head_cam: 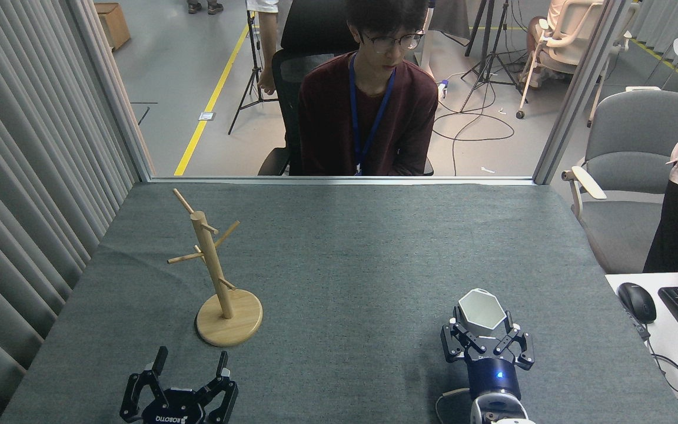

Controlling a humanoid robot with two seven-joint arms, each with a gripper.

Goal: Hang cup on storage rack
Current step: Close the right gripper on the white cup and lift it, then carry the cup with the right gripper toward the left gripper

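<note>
1. Nearest on the left, the left black gripper (189, 364) hangs low over the grey cloth-covered table (362, 253), its two fingers spread wide with nothing between them.
2. On the right, the right black gripper (487, 335) has its fingers closed against the sides of the white matte hexagonal cup (481, 310), whose open mouth faces up.
3. Just beyond the left gripper stands the light wooden mug rack (216, 277), an upright post with thin angled pegs on a round base, well apart from the cup.
4. Farthest, a seated person in a dark red top (368, 112) faces the table.
</note>
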